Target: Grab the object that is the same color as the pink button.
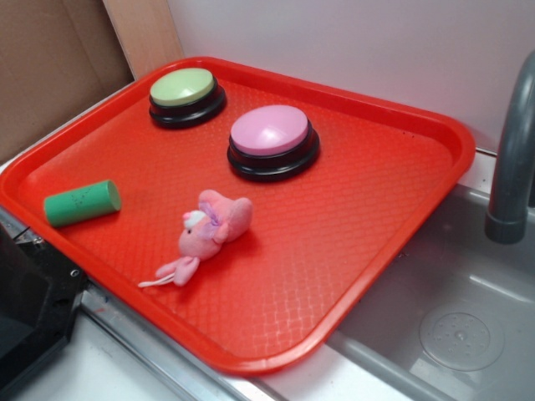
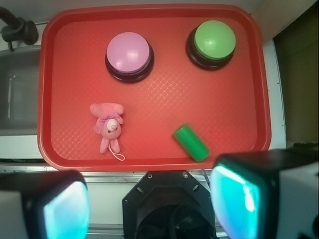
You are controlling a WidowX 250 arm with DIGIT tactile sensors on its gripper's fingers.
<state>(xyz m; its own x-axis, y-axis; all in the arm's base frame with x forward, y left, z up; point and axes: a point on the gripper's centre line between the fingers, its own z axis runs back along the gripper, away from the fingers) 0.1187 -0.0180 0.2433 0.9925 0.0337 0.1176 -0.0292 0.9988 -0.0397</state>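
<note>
A small pink plush animal (image 1: 211,230) with a white face and thin tail lies on the red tray (image 1: 351,200), near its front edge. In the wrist view the plush (image 2: 108,126) lies left of centre. The pink button (image 1: 272,140) with a black base stands behind it; it also shows in the wrist view (image 2: 129,56). My gripper (image 2: 149,204) is high above the tray's near edge, open and empty, its two fingers (image 2: 60,209) wide apart. The gripper is out of the exterior view.
A light-green button (image 1: 185,96) stands at the tray's back corner. A green foam cylinder (image 1: 82,203) lies at the tray's left. A black robot base (image 1: 29,309) sits by the tray's near edge. A grey sink (image 1: 451,309) and faucet (image 1: 512,159) are to the right.
</note>
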